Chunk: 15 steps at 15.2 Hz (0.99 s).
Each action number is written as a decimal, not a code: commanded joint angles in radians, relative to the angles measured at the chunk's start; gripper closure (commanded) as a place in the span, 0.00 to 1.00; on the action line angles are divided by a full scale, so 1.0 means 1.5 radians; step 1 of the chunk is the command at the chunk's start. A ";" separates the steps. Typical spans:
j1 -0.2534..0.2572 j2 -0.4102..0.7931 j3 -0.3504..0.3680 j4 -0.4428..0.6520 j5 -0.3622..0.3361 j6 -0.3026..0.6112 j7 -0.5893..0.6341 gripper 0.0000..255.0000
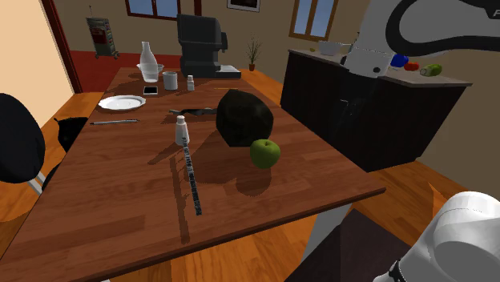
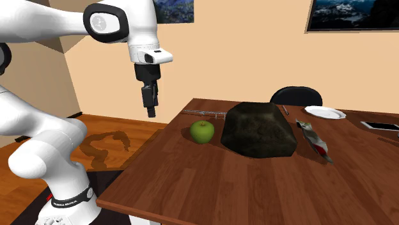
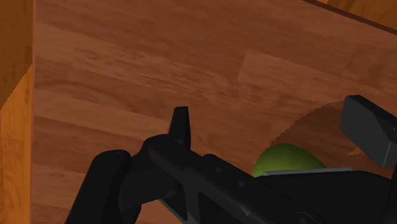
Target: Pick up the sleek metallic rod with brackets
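Second exterior view: the tool [image 2: 151, 114], fingers apart and empty, hangs in free air near the bench [image 2: 211, 185] edge; the rod [image 2: 204, 114] lies flat behind the apple [image 2: 201, 131].

Gripper [image 3: 273, 124] over brown wooden table [image 3: 127, 63]. Black fingers [image 3: 181, 127] stand apart, nothing between them. Green apple [image 3: 286, 159] on table, partly hidden behind gripper body. Orange floor [image 3: 13, 127] past table edge.
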<state>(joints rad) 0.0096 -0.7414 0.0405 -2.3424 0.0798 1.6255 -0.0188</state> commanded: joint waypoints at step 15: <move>0.009 0.238 0.198 0.108 0.046 0.157 0.286 0.00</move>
<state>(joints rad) 0.0254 -0.4099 0.3205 -2.1936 0.1515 1.8453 0.3807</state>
